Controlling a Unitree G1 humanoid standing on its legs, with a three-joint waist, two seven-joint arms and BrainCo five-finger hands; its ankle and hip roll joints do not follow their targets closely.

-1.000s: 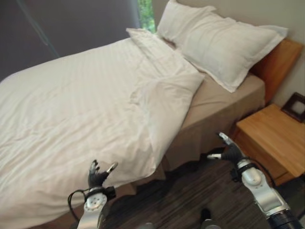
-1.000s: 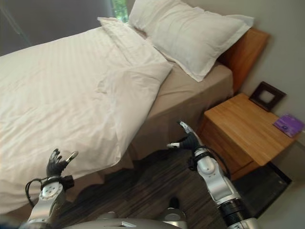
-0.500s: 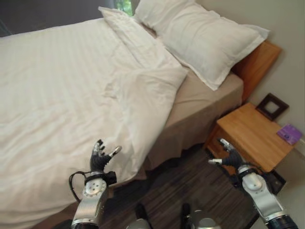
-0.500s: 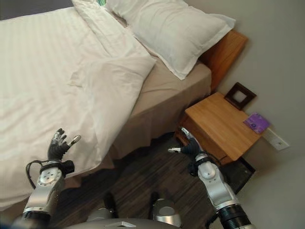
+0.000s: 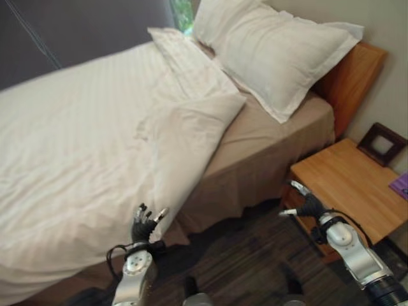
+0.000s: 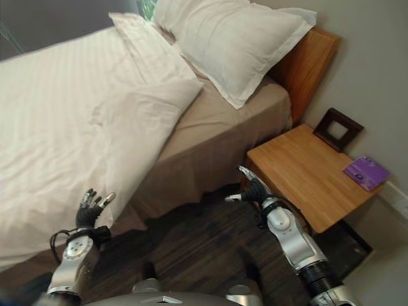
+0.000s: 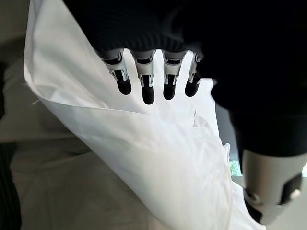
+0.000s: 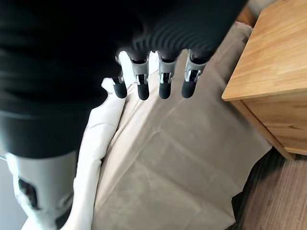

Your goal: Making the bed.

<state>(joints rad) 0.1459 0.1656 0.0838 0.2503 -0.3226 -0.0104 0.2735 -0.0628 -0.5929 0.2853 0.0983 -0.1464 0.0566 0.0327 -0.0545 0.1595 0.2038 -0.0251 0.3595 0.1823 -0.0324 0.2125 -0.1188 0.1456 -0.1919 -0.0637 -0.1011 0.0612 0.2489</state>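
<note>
White striped duvet (image 5: 83, 134) covers most of the bed, reference landmark is the wooden headboard (image 5: 352, 80). Duvet's top corner is folded back on itself into a loose triangular flap (image 5: 191, 124) partway down from the headboard, leaving a strip of beige fitted sheet (image 5: 274, 137) bare between the flap and the headboard. Beige sheet also hangs down the near side of the mattress as a skirt (image 8: 177, 163). The duvet's edge drapes over that side further from the headboard.

Two large white pillows (image 5: 280, 48) lean against the headboard, one near and one on the far side.

Left hand (image 5: 145, 224) is raised just beside the hanging duvet edge, at the end well away from the headboard. Fingers loosely spread and pointing up, thumb apart, holding nothing. Its wrist view shows straight fingers (image 7: 146, 86) in front of the white cloth, no grip.

Right hand (image 5: 307, 205) sits over the dark wood floor (image 6: 191, 248), close to the front of the light wooden nightstand (image 5: 354, 188) that stands next to the headboard. Fingers extended and splayed, thumb out, empty; wrist view confirms.

On the nightstand: dark square picture frame (image 6: 339, 129) against the wall, small purple packet (image 6: 365, 172) near it.
</note>
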